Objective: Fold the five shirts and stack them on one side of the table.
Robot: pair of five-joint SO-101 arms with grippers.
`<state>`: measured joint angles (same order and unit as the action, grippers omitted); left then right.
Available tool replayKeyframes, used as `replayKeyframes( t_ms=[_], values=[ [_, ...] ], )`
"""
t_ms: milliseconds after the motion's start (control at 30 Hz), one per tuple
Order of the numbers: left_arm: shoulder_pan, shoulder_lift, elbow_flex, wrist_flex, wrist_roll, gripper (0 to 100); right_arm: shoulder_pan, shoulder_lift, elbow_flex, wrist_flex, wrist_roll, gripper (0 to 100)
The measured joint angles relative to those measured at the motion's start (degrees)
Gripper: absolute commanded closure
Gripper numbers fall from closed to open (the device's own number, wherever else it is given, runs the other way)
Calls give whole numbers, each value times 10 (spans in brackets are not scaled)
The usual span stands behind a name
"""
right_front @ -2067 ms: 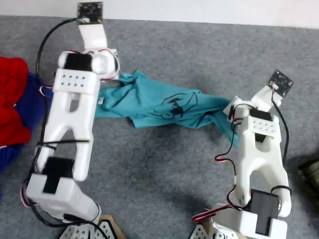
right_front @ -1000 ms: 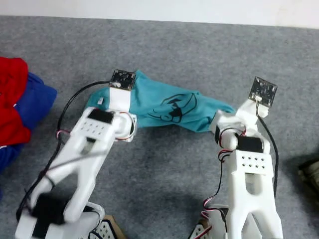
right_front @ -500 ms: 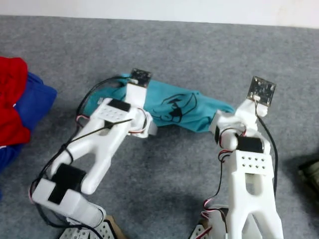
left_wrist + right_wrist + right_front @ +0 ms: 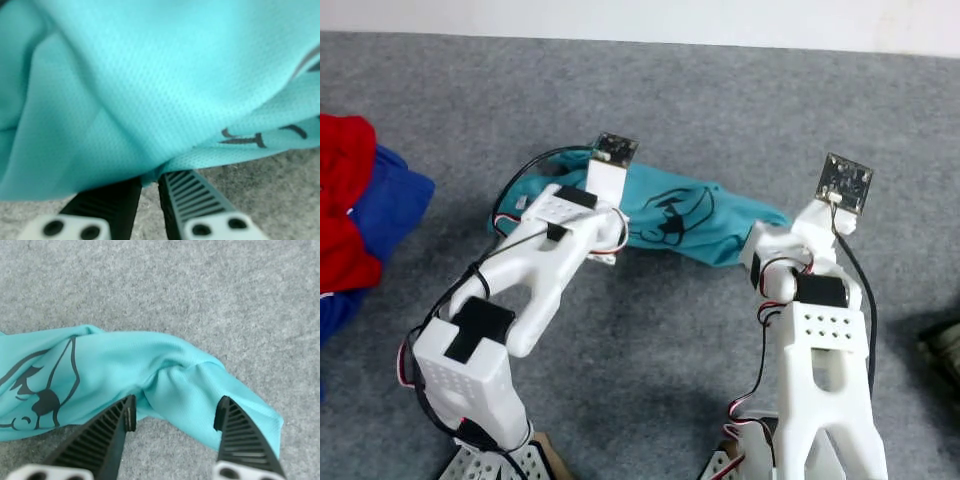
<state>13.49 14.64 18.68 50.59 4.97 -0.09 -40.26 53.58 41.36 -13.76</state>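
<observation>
Grey-covered table (image 4: 650, 350), pale band behind it.
Cover is coarse grey felt-like fabric, evenly lit; plain white strip (image 4: 720, 18) runs along the table's far edge, dark object (image 4: 945, 345) at its right edge, tan scrap (image 4: 545, 450) at its near edge.

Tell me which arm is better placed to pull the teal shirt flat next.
Left, probably. The left gripper is shut on the teal shirt at its edge, so it can drag at once. The right gripper stands open astride the shirt's other end and would first have to close.
</observation>
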Motion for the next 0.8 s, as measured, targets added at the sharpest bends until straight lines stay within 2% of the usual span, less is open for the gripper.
replayKeyframes(
  t_ms=[200,267,500,700,800],
  values=[
    [0,-7,-1,3,0,993,0,0,14,-8,2,743],
    [0,-39,-1,28,0,993,0,0,28,-29,2,743],
    [-2,-289,-1,129,0,993,-15,-1,59,-73,2,743],
    [-71,-547,-1,142,-1,990,-24,-1,59,-75,2,743],
    [-109,-628,-16,151,-1,990,-24,-1,59,-75,2,743]
  ],
)
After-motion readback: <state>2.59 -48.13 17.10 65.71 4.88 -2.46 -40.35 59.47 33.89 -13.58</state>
